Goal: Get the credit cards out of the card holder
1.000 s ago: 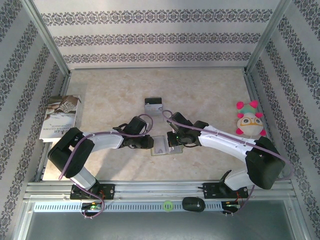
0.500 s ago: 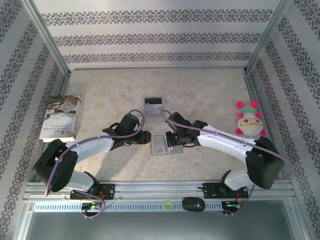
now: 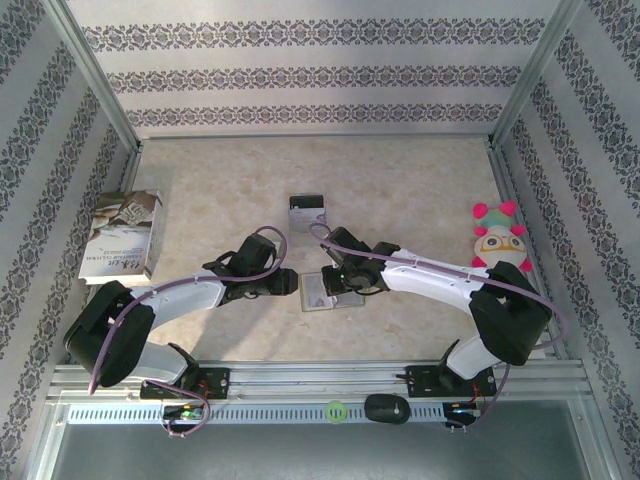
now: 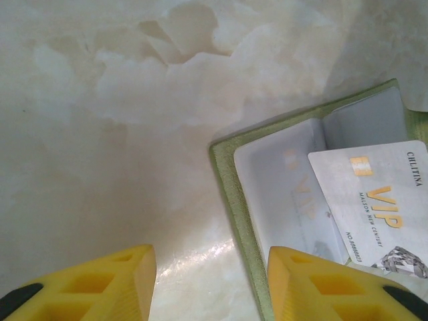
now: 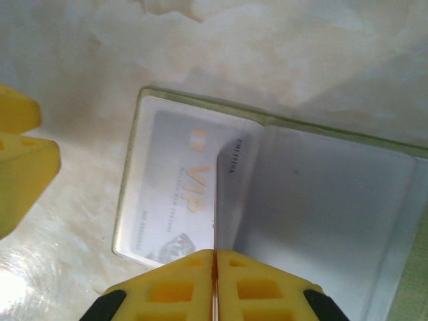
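The left gripper (image 4: 208,267) has just opened, freeing the thin olive-tan bifold card holder (image 4: 267,174) lying flat between the arms. The right gripper (image 5: 215,261) pinches a pale VIP-printed credit card (image 4: 374,200); unpinned, the holder may lift. Beyond lies a black-banded card (image 3: 306,212).

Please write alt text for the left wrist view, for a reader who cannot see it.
An open card holder lies on a marbled table, one card faint inside its clear pocket, a second VIP card slanted over it. The left gripper is open and empty.
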You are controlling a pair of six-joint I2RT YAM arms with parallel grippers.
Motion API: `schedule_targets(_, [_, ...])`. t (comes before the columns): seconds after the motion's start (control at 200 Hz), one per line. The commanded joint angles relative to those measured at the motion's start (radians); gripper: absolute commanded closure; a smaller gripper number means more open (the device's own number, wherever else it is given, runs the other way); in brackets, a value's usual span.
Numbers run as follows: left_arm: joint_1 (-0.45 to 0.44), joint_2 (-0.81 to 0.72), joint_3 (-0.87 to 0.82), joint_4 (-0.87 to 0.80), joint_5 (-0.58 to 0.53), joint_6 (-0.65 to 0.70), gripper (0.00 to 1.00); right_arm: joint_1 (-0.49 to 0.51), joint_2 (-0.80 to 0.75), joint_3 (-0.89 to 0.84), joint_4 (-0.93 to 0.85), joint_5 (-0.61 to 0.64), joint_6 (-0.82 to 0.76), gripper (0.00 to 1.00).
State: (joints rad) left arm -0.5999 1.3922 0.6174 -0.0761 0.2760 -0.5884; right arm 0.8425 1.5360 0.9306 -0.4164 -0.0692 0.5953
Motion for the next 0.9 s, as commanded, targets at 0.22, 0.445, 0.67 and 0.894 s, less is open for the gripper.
schedule_targets(0.22, [0.01, 0.01, -0.005, -0.005, -0.002, -0.015, 0.52, -0.002, 0.027, -0.029, 0.035, -0.019, 0.012, 0.84])
schedule_targets(0.445, [0.012, -0.005, 0.007, -0.025, 0.002, -0.002, 0.52, -0.044, -0.069, -0.011, -0.003, 0.001, -0.085, 1.0])
schedule_targets(0.67, [0.041, -0.07, 0.015, -0.06, 0.004, -0.005, 0.46, -0.092, -0.159, 0.126, -0.013, -0.129, -0.407, 1.0])
schedule_targets(0.894, [0.083, -0.122, 0.025, -0.121, 0.014, -0.011, 0.44, -0.144, -0.01, 0.367, -0.16, -0.248, -0.871, 1.0])
